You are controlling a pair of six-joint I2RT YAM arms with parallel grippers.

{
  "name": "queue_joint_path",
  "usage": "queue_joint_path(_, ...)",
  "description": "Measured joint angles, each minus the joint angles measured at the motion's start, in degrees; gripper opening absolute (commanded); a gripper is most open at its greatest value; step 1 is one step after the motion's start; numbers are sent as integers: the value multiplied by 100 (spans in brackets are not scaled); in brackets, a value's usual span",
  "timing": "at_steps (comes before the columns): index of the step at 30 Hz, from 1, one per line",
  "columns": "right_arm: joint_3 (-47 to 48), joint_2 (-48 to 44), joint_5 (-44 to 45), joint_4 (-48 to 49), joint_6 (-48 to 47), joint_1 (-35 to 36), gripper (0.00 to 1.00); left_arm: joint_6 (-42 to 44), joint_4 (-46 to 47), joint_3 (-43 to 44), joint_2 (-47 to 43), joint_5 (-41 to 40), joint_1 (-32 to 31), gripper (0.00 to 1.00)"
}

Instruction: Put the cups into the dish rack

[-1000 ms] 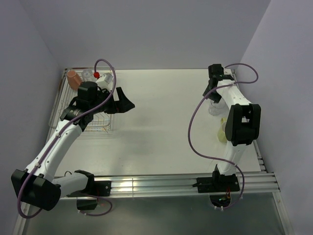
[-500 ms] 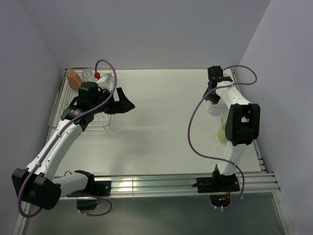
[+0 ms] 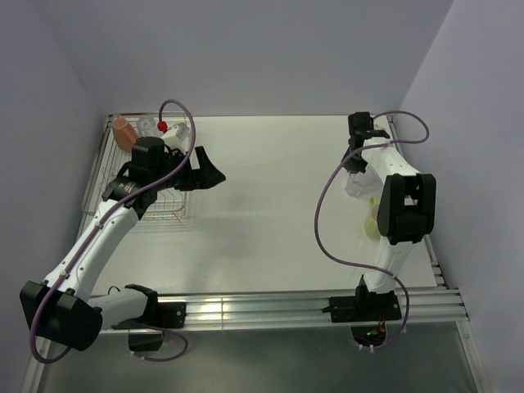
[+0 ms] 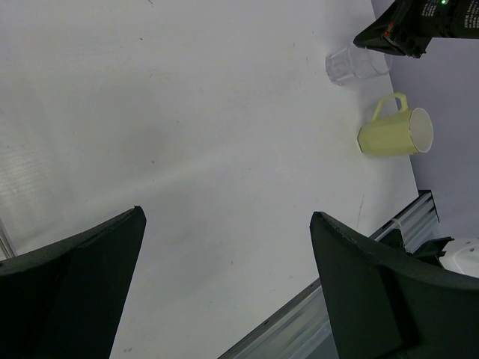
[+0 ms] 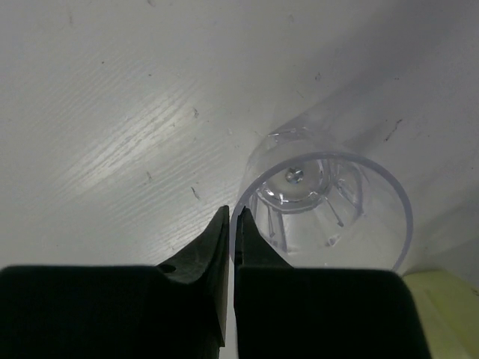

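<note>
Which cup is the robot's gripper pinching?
The clear tumbler, pinched at its rim by the right gripper. The yellow mug beside it is untouched.

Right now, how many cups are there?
4: orange cup and clear cup in the rack, another clear cup at the right gripper, yellow mug beside it. Left arm may hide more.

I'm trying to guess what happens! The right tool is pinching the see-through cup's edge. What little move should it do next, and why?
Probably lift the clear cup straight up a little. The right tool is shut on its rim, the cup sits on the table, a yellow mug lies close beside it, and the dish rack is far off on the left.
</note>
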Motion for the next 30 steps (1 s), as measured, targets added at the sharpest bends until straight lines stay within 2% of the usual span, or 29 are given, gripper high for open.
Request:
queue_joint_path(8,-4,-719,-693,2,26,256,0,-11,28,-33,0,-24,17,99)
queue_joint_path(14,-85,-1722,-1853,437,297,1069,0,-203,409,-232,-9,422,258,99)
queue_joint_path(18,-437,-2186,-3220,1580,861,1766,0,-566,1064,-551,-22,1137,549,99)
queue_joint_path(22,-905,-2240,-4293,2841,1622,2194,0,-1008,1687,-857,-94,1729,726,99)
queue_joint_path(30,-1650,-2124,-5580,5447,3373,2446,0,-1552,2643,-1189,-374,2133,737,99)
